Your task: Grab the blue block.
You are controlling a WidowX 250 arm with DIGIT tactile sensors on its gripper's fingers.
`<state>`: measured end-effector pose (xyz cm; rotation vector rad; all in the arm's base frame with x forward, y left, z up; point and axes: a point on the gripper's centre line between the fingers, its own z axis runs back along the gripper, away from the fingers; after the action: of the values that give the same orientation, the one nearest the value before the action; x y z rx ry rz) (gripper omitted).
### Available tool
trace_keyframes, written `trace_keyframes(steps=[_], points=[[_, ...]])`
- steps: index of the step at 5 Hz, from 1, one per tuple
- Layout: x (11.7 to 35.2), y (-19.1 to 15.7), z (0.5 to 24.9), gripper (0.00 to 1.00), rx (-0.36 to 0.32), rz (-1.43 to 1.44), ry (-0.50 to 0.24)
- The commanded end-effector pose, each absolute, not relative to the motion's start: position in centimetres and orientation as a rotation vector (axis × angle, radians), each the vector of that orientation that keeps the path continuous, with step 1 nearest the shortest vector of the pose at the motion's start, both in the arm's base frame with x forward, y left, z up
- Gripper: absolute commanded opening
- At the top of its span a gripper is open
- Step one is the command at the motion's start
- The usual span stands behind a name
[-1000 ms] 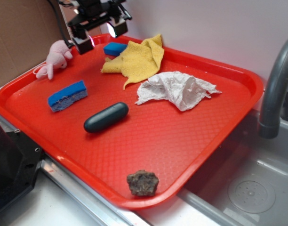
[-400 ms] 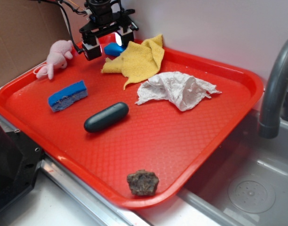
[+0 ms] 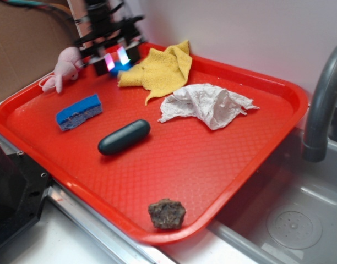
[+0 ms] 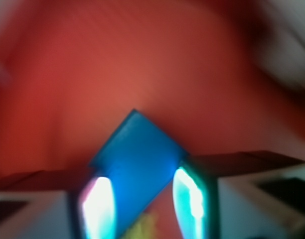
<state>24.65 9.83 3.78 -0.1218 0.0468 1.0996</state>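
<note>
wrist view smeared all over, I can't read the tray texture | blue block (image 4: 135,172) lower corner hidden between claw (image 4: 145,201) pads | exterior: block mostly masked by claw (image 3: 116,59), arm cut off at top edge

Evenly and softly lit in the exterior view, with faint shadows under objects on the red tray (image 3: 223,159) and sharp focus there. Motion-smeared only at the gripper (image 3: 114,59), pads glowing pink and cyan. Heavily blurred throughout the wrist view; 2 fingers (image 4: 98,206) blown out by glare, corners dim and smeared.
</note>
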Motion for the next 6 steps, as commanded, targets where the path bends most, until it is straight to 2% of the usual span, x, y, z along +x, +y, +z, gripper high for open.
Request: trace_keyframes(steps=[1, 2, 3, 5, 6], points=[[22.4, 9.1, 11.8, 0.00, -0.002, 0.883, -0.086], [22.9, 7.8, 13.6, 0.00, -0.037, 0.736, -0.156], [24.5, 8.1, 13.0, 1.00, -0.002, 0.484, -0.113], [24.9, 9.6, 7.0, 1.00, -0.140, -0.008, -0.020], [25.1, 9.7, 5.7, 1.00, -0.106, -0.258, 0.005]])
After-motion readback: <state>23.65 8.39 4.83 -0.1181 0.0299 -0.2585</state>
